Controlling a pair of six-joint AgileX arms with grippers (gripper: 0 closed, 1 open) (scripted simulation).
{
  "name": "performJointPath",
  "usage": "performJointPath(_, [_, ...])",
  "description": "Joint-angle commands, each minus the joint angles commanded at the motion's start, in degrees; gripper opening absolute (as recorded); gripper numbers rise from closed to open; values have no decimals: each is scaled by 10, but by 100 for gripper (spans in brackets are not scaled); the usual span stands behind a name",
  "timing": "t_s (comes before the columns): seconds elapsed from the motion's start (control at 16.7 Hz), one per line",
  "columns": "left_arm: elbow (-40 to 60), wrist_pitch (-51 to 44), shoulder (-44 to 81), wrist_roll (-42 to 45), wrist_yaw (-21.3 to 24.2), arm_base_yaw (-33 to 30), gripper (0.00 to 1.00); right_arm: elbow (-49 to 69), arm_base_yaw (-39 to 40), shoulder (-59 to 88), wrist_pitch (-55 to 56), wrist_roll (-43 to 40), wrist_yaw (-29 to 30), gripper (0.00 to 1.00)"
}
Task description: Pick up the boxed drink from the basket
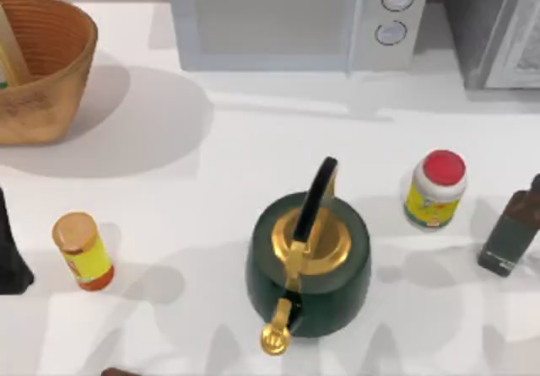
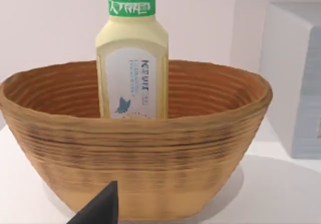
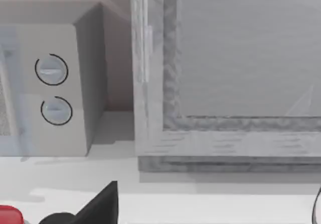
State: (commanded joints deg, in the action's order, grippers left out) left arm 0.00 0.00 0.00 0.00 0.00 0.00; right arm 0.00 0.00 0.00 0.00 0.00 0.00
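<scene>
The basket [image 1: 46, 64] is a round orange-brown wicker bowl at the table's back left corner. In the left wrist view the basket's [image 2: 135, 153] ribbed wall is close in front. Upright inside it stands the boxed drink [image 2: 133, 58], a pale yellow carton with a green band near the top and a white label. From above, a thin edge of the boxed drink [image 1: 6, 56] shows. My left arm [image 1: 10, 254] is a dark shape at the left edge, in front of the basket. One dark finger [image 2: 100, 206] of its gripper points at the basket's outer wall. A dark finger [image 3: 100, 204] of my right gripper faces the back wall.
A green kettle [image 1: 308, 262] with gold lid and spout stands mid-table. A yellow-labelled bottle [image 1: 82, 251] lies front left. A red-lidded white jar [image 1: 435, 189] and a dark bottle-like object [image 1: 510, 233] stand at the right. A microwave [image 1: 295, 18] and a grey cabinet [image 1: 498, 26] line the back.
</scene>
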Motion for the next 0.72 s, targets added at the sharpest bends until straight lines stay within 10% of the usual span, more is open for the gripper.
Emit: performJointPath(0.72, [92,187,287,-1,35,29,100,0,0,0,0,0,0,100])
